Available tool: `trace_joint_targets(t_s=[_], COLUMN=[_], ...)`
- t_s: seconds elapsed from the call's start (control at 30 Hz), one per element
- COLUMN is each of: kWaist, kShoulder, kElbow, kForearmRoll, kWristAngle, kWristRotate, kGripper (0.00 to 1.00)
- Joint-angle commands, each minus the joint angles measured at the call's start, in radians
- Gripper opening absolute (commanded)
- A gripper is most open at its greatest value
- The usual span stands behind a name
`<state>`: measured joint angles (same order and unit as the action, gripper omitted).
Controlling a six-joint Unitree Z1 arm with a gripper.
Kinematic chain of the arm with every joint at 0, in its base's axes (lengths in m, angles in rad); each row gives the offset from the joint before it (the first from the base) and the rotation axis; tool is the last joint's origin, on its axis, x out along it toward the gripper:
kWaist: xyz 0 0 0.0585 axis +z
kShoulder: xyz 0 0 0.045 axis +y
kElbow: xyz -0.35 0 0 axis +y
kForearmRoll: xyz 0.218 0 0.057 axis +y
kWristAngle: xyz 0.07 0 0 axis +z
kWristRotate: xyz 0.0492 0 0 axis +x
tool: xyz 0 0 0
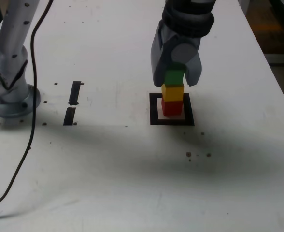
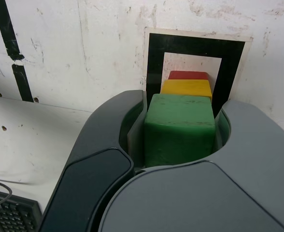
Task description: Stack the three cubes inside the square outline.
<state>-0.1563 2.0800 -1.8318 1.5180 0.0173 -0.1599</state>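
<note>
Exterior view: the white table (image 1: pixel 238 145) carries the arm's gripper (image 1: pixel 177 77), pointing down over the square outline (image 1: pixel 154 108). Inside it stands a stack: red cube (image 1: pixel 171 108) lowest, yellow cube (image 1: pixel 173 91) on it, green cube (image 1: pixel 174 76) on top (between the jaws). In the wrist view a thin gap shows on one side of the green cube; whether the claw clamps it I cannot tell.

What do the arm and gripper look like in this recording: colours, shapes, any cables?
The gripper has two broad, rounded grey plastic shells tapering downward, with greenish inner faces in the wrist view. Above it sits a black ribbed cylindrical wrist section. At the exterior view's left stands a silver-grey metal arm base dotted with dark screw holes, and a thin black cable trails past it over the table.
</note>
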Motion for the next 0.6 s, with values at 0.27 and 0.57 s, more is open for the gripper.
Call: trace_joint_targets(t_s=[0.27,0.57], kWaist=[0.004,0.005], kShoulder=[-0.007,-0.175], kElbow=[0.004,-0.017], kForearmRoll=[-0.004,0.053], kWristAngle=[-0.009,0.023], kWristRotate=[-0.002,-0.015], kGripper=[0.95,1.0])
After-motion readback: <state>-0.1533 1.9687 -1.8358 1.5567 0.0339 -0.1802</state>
